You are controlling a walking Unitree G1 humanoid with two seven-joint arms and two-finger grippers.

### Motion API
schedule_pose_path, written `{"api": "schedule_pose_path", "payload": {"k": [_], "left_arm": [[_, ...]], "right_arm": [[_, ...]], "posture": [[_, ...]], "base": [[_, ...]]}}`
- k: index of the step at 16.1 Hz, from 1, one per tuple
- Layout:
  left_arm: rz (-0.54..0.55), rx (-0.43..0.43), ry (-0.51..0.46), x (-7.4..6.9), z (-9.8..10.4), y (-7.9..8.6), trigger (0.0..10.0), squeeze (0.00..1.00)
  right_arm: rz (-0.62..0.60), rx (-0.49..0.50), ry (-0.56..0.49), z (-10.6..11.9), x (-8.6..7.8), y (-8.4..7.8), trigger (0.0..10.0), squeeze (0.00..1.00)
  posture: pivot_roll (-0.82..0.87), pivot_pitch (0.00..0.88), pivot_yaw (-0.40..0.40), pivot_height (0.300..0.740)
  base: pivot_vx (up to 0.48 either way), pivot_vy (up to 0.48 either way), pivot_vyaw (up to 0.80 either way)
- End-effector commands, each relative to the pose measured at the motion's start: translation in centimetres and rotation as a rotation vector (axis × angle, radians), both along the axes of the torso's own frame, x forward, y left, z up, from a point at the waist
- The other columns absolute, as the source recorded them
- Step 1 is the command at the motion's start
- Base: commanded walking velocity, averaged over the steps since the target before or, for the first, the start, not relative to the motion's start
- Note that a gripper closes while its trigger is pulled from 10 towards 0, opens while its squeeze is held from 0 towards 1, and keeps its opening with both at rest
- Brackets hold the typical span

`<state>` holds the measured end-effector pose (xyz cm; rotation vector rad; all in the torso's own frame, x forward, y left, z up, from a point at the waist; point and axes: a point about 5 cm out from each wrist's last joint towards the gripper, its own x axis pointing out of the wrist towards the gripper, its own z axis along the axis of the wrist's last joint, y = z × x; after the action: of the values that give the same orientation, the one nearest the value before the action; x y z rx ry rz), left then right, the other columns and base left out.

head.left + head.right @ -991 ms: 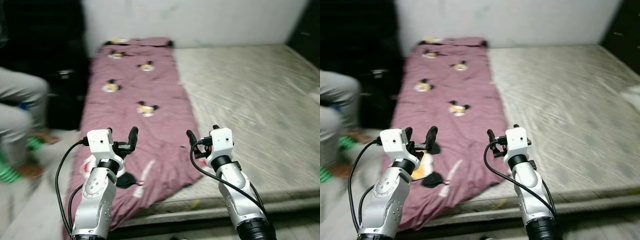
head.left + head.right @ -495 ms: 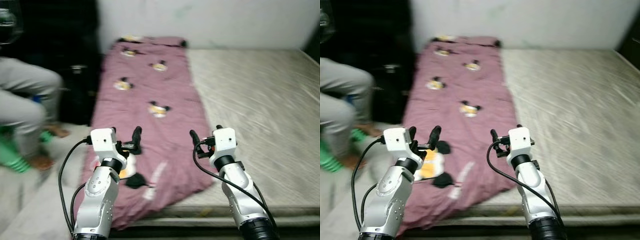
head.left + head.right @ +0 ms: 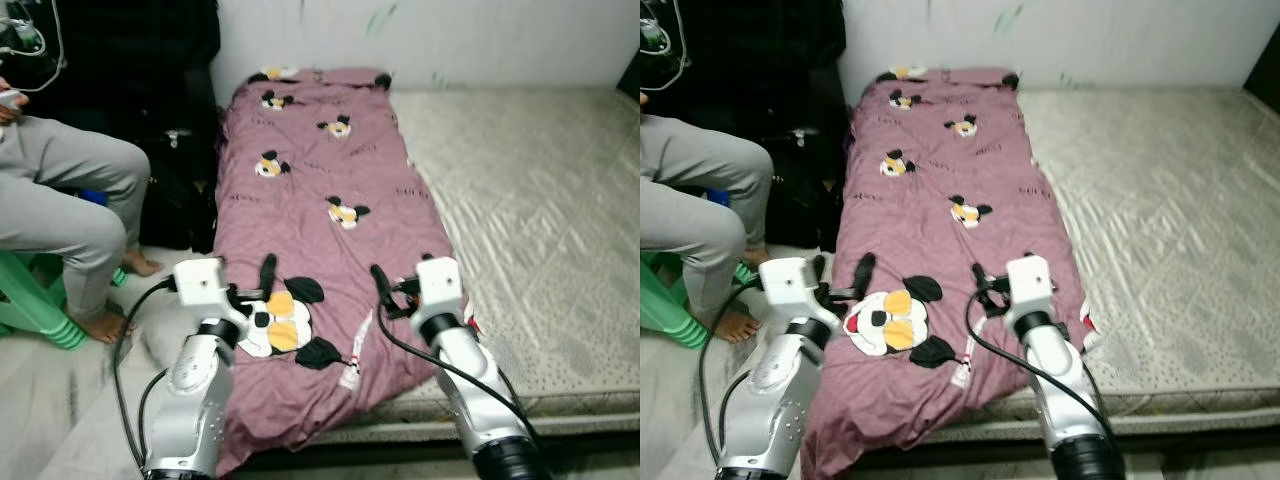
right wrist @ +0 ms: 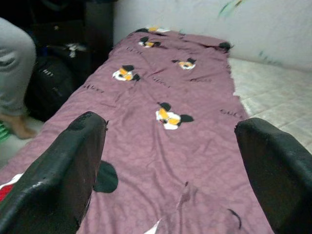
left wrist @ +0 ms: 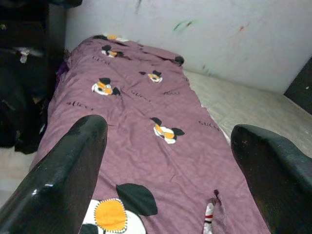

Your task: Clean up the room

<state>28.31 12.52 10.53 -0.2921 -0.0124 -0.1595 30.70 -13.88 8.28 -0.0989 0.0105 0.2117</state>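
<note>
Change since the earlier frame: the whole head view has swung and sharpened, so the camera has moved; more of the floor and the seated person now show at the left, while both arms keep their raised pose low in the frame.

Item 1: mauve quilted blanket with cartoon-mouse prints [image 3: 320, 220], spread lengthwise from the upper centre of the frame to the lower centre, covering the left strip of the bed; its near end droops over the bed's front edge at the lower left.

Item 2: pale beige bare mattress [image 3: 530, 200], filling the right half of the frame, touching the blanket's right edge.

Item 3: left gripper [image 5: 168, 165], held above the blanket's near end at lower left of centre; fingers released and spread wide, grasping nothing.

Item 4: right gripper [image 4: 173, 170], held above the blanket's near right edge at lower centre; fingers likewise parted, empty.

Item 5: person in grey trousers [image 3: 70, 200], seated at the upper left, bare foot on the floor.

Item 6: green plastic stool [image 3: 35, 310], at the left edge, under the person.

Item 7: black bags [image 3: 180, 190], between the person and the bed, at the upper left.
</note>
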Motion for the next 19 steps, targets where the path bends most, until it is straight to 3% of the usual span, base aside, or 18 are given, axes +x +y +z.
{"api": "schedule_pose_path", "payload": {"k": [1,5,9,19], "left_arm": [[0.006,-0.003,-0.005,0.03,0.14,0.04,10.0,0.0],[-0.006,-0.011,-0.01,-0.02,0.15,-0.11,10.0,0.0],[-0.019,-0.002,-0.036,-0.13,0.39,-0.05,10.0,0.0],[-0.011,-0.005,-0.017,-0.16,0.13,-0.13,10.0,0.0]], "right_arm": [[0.009,0.003,-0.001,0.16,0.16,0.25,10.0,0.0],[0.001,0.005,-0.002,0.17,0.16,0.12,10.0,0.0],[0.001,0.005,-0.001,0.1,0.13,0.15,10.0,0.0],[-0.002,0.004,0.001,0.04,0.1,0.09,10.0,0.0]], "posture": [[0.03,0.04,0.017,0.74],[0.02,0.044,0.016,0.74],[0.02,0.044,0.016,0.74],[0.02,0.048,0.017,0.74]], "base": [[0.0,0.0,0.0],[0.0,0.0,0.0],[0.302,0.0,0.0],[0.0,0.0,0.0]]}}
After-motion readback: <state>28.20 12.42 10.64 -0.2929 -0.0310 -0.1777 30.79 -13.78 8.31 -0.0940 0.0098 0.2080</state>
